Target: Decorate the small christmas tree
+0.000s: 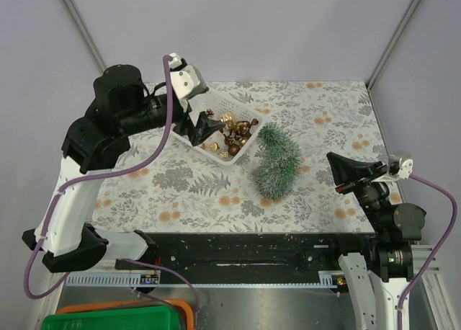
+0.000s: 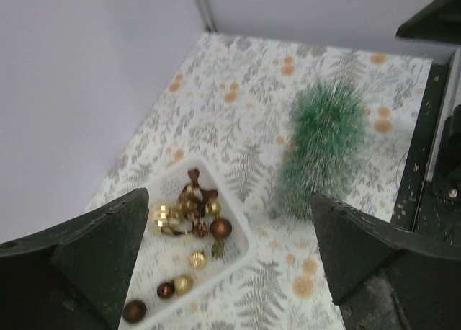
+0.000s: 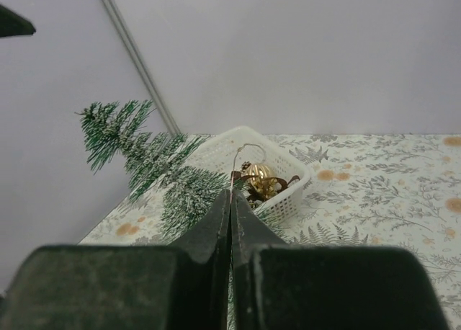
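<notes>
Surface (image 1: 324, 106): leaf-print cloth, carries everything.

Small christmas tree (image 1: 276, 161): to the right of my left gripper (image 2: 230, 229), apart from it, and ahead-left of my right gripper (image 3: 231, 193). It looks upright, but the base is hidden.

Handling (my judgement): light and easy to tip. The bristles are soft and springy, so a squeeze there would slip and shed frosting. Best hold is low on the stiff core or at the base, to steady it while hanging.

Basket (image 1: 230, 103): white, directly below my left gripper, just beside the tree.

Ornaments (image 2: 220, 228): gold and brown balls, loose in the basket.

Left gripper: fingers wide apart, empty, over the basket. Right gripper: fingers pressed together; nothing confirmed between them.
</notes>
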Robot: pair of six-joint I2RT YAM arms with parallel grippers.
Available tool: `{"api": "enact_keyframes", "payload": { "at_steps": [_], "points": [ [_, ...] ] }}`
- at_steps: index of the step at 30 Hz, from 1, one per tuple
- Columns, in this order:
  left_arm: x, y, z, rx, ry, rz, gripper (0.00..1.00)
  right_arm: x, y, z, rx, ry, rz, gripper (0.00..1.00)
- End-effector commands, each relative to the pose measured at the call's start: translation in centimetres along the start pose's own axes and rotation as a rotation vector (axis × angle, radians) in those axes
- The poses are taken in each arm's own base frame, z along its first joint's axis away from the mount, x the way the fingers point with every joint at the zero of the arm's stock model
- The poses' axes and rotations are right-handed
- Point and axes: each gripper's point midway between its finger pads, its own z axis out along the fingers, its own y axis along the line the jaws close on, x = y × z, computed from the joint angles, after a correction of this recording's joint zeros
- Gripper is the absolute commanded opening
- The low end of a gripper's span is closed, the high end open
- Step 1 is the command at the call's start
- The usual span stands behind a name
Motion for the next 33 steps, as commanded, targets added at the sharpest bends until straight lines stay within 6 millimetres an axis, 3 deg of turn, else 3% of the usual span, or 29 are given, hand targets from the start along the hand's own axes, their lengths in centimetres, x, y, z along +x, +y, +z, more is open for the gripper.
{"api": "enact_keyframes", "payload": {
  "at_steps": [1,4,10,13,18,22,26,29,33],
  "points": [
    [-7.0,-0.9,1.3,0.077,-0.212,0.121,0.99,-1.4,2.1,0.2,-0.103,-0.027,-0.047,0.0],
    [-9.2,-2.0,3.0,0.102,-0.259,0.237,0.99,-2.0,2.5,0.2,-0.12,-0.038,-0.064,0.0],
    [-10.7,-5.1,8.5,0.131,-0.3,0.449,0.99,-2.4,2.8,0.1,-0.129,-0.047,-0.072,0.0],
    [-9.5,-6.0,11.9,0.177,-0.271,0.485,0.99,-2.6,2.8,0.0,-0.128,-0.064,-0.07,0.0],
    [-8.1,-7.8,15.5,0.244,-0.257,0.545,0.99,-2.8,2.9,-0.2,-0.125,-0.076,-0.073,0.0],
    [-7.3,-9.2,17.4,0.287,-0.255,0.582,0.99,-3.1,3.3,-0.4,-0.139,-0.088,-0.071,0.0],
    [-6.1,-11.6,17.8,0.381,-0.238,0.636,0.97,-3.5,3.7,-0.7,-0.151,-0.107,-0.072,0.0],
    [-4.7,-13.1,18.3,0.435,-0.211,0.66,0.93,-3.5,3.8,-0.8,-0.154,-0.113,-0.075,0.0],
    [-4.7,-13.7,19.3,0.446,-0.213,0.654,0.83,-3.6,4.1,-1.1,-0.163,-0.116,-0.075,0.0]
  ]
}}
